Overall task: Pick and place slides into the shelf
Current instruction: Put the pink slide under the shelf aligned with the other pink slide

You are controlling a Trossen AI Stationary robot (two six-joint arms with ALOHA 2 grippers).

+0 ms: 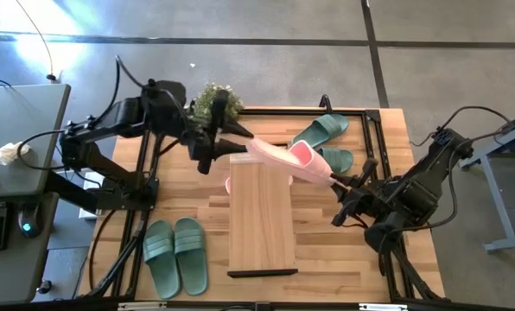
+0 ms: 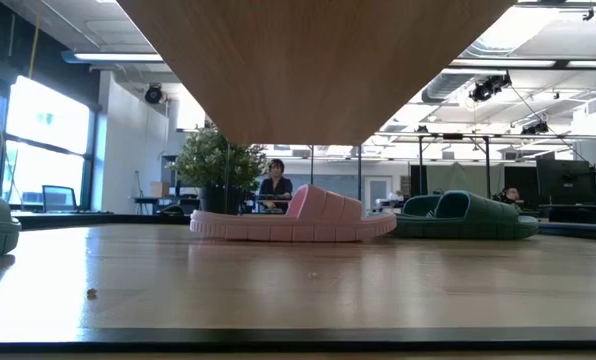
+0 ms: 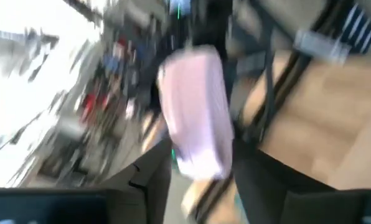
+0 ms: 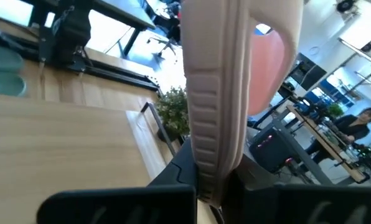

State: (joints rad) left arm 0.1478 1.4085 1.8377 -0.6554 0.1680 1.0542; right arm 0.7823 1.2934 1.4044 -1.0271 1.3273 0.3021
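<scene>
Pale pink rubber was what was being passed across: one pink slide was held in the air between the two claws, over the far end of the shelf. It was clamped at one end by the right gripper, whose fingers were seen shut on its sole edge in the right wrist view. The other end lay at the left gripper; whether those fingers were parted could not be told from the blurred wrist view. The second pink slide was left on the table, below the lifted one. The slide was judged light, soft and bendy, grippy rather than slippery; the sole edge or strap was judged best for holding. No brand or writing could be read.
</scene>
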